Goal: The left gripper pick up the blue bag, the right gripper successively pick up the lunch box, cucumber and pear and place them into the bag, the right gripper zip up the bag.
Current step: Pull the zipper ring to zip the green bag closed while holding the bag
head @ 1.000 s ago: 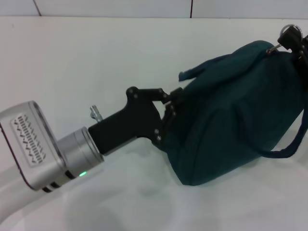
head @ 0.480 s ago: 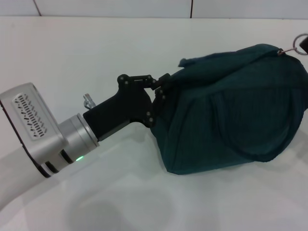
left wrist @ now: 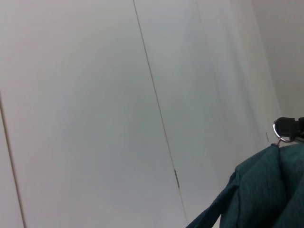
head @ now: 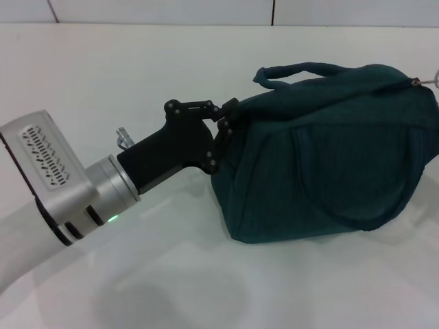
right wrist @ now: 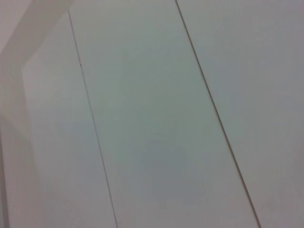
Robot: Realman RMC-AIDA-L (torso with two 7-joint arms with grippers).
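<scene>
Since before, our left gripper (head: 223, 130) lowered the soft, floppy bag (head: 329, 178), fingers clamped on its end.

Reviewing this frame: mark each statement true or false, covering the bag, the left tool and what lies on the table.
1. The left tool grips the blue bag at its end. True.
2. The bag lies open with foil lining showing. False: no lining shows; its top looks closed up.
3. A metal ring pull sits at the bag's far end from the left tool. True.
4. The lunch box, cucumber and pear lie on the table beside the bag. False: none is visible.
5. The right tool grips a handle. False: it is out of view.
</scene>
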